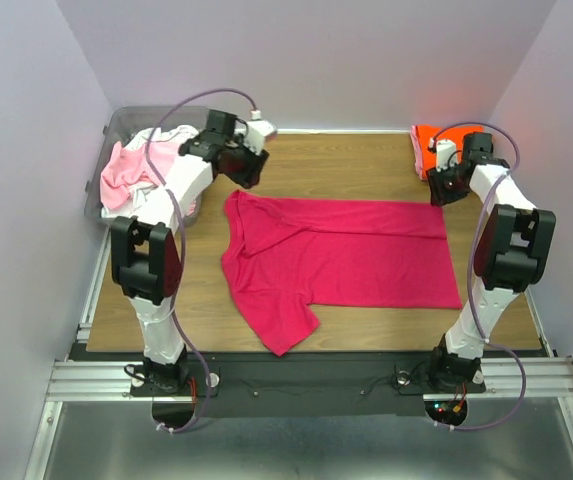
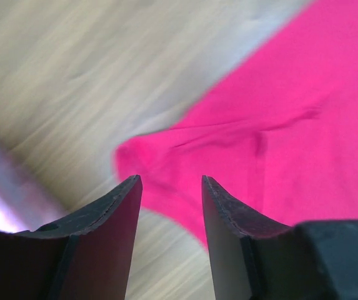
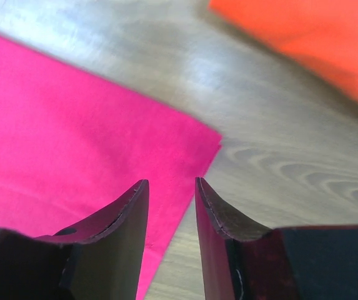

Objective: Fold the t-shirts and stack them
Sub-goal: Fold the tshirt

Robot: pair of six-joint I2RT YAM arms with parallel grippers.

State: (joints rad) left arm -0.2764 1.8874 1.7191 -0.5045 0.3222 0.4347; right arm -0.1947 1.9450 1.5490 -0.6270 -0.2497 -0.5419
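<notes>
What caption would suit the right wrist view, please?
Open right gripper near a corner of the magenta t-shirt, orange t-shirt beyond.

Plain pale lilac walls (image 1: 26, 150) box the whole thing in on the left, far and right sides. Wood-grain bench (image 1: 366, 165) in the middle, silver metal rails (image 1: 306, 378) along its near edge, dull grey floor (image 1: 306, 450) nearest. Lighting's soft and even.

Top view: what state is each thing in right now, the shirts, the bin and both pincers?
magenta t-shirt: far side folded in, near sleeve sticking out, not fully folded up.
orange t-shirt: compact pile at the far right, looks folded.
pale pink t-shirt: crumpled in the bin.
clear bin: upright, holding shirts.
left pincer: open, empty, over a magenta corner.
right pincer: open, empty, over the hem corner.
</notes>
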